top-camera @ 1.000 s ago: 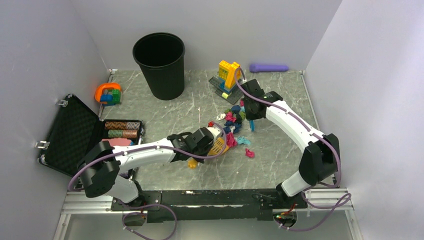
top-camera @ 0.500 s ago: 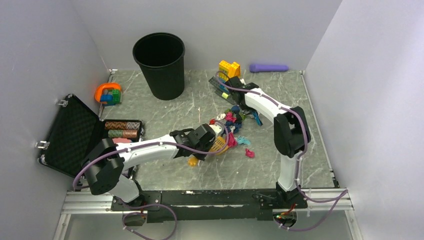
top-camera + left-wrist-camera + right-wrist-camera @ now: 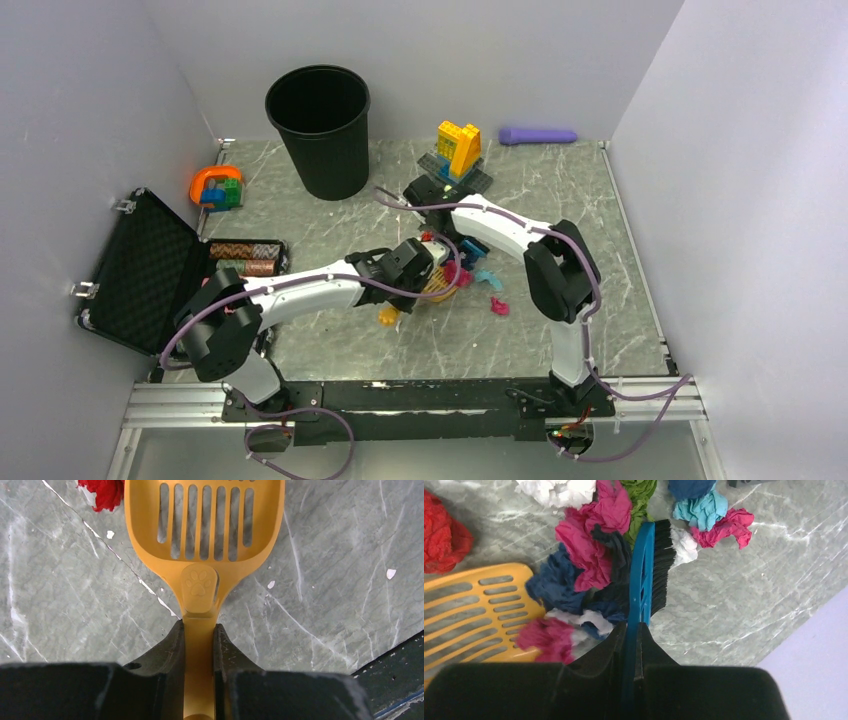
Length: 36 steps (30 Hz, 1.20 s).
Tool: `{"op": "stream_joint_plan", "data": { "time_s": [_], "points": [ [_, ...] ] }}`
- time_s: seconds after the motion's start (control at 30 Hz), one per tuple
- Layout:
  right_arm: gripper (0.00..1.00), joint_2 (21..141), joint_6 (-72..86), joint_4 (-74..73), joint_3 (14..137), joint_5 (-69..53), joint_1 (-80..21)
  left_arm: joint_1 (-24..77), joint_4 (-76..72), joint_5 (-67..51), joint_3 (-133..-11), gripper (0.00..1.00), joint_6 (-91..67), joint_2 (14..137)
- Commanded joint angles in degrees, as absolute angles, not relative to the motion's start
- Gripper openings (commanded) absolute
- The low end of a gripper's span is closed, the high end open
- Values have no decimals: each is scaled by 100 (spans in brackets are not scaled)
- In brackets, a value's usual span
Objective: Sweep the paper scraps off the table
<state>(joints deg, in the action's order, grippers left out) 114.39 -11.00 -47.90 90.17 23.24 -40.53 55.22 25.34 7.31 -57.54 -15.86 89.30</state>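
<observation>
Left gripper (image 3: 199,640) pinches the scoop (image 3: 205,525) handle, right gripper (image 3: 634,635) pinches the brush (image 3: 651,565); paper scraps (image 3: 594,555) heap just ahead of it at the scoop's lip, pan mostly bare, table (image 3: 724,595) not yet cleared

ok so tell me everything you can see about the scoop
The scoop is yellow-orange, plastic by its look, with a wide slotted bowl and a paw print moulded where it narrows into the handle. The left pincer is shut on that handle. The bowl sits low over the table, facing the scraps; a magenta one lies at its edge and a red scrap beside its corner. Contact with the table cannot be told.
</observation>
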Motion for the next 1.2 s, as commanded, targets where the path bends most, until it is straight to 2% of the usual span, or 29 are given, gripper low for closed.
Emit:
{"op": "stream_joint_plan", "data": {
  "time_s": [0.0, 0.3, 0.43, 0.77, 0.97, 1.17],
  "points": [
    [0, 11055, -1076, -4861, 8835, 928, -4028, 5358, 2629, 713, -5919, 0, -1385, 9065],
    [0, 10062, -847, -4849, 8380, -700, -4049, 5247, 2310, 682, -5849, 0, -1182, 9153],
    [0, 9684, -752, -4963, 8318, -881, -4052, 5254, 2249, 678, -5820, 0, -1134, 9165],
    [0, 9070, -245, -5339, 8374, -293, -4000, 5332, 1866, 815, -5445, 0, -1043, 8776],
    [0, 8865, 248, -5482, 8341, 660, -3833, 5375, 1666, 978, -5213, 0, -1059, 8381],
    [0, 8210, 860, -4987, 7989, 1679, -3473, 5412, 1617, 1206, -5047, 0, -1075, 8052]
  ]
}}
